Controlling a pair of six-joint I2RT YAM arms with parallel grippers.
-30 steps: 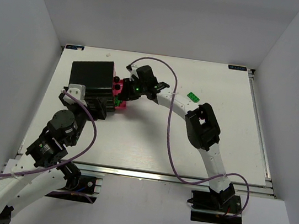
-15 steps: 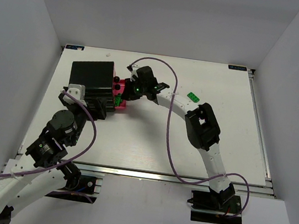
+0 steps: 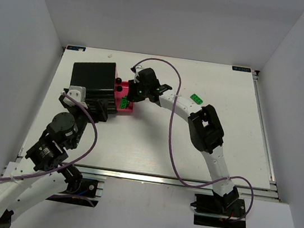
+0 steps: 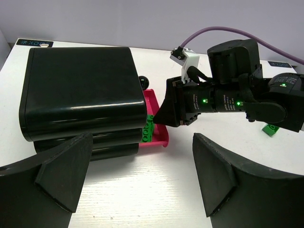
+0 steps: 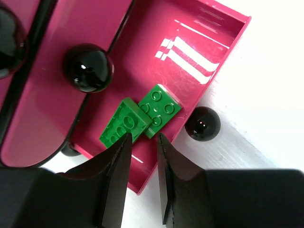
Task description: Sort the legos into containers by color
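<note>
The pink-magenta box (image 5: 142, 47) sits against the right side of the glossy black box (image 3: 93, 77). Two dark green legos (image 5: 124, 124) (image 5: 161, 107) lie side by side in the pink box's open compartment; they also show in the left wrist view (image 4: 148, 129). My right gripper (image 5: 141, 140) hovers just above them, jaws a narrow gap apart with nothing between. In the top view it (image 3: 132, 96) is over the pink box's near corner. My left gripper (image 4: 142, 137) is wide open and empty, just in front of both boxes (image 3: 103, 109). No red or lime legos show.
One green lego (image 3: 197, 99) lies loose on the white table beyond the right forearm, also in the left wrist view (image 4: 271, 129). Dark round knobs (image 5: 88, 67) (image 5: 203, 123) stand on the pink box. The right arm's purple cable loops over the table.
The right gripper and the pink box's near corner with the green legos have shifted slightly right. The left arm has barely moved.
</note>
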